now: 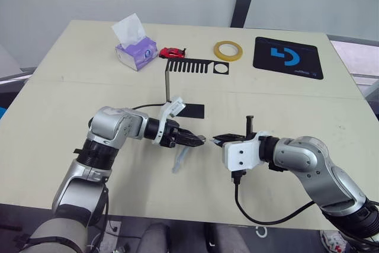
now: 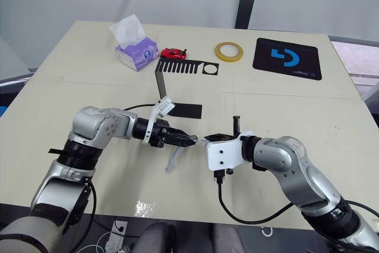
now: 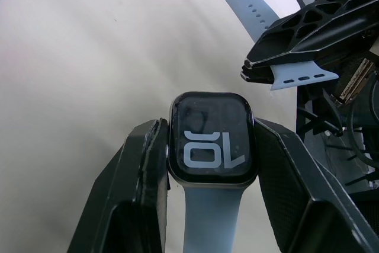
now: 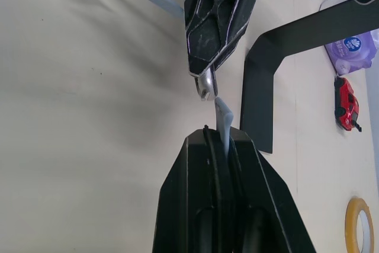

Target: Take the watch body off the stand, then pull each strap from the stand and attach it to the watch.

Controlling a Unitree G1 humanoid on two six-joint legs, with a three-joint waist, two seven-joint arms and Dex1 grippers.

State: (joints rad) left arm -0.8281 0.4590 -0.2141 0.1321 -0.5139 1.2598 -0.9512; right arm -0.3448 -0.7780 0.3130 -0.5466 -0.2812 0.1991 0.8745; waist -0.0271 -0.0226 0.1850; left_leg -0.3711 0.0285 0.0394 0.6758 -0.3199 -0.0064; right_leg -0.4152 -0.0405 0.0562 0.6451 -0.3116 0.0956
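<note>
Both forearms reach inward, tips nearly meeting: the left gripper (image 1: 198, 140) clamps the watch body (image 3: 212, 145), the right gripper (image 1: 218, 140) pinches a strap (image 4: 223, 124).

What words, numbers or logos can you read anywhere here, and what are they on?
"10": pale digits on the dark screen of the watch, seen upside down in the left wrist view.
A blue logo with no readable letters, and under it a small line too tiny to read: on the black mouse pad.
A round blue label, too blurred to read: on the purple tissue pack.
Nothing readable on the yellow tape ring or the red toy car.
</note>
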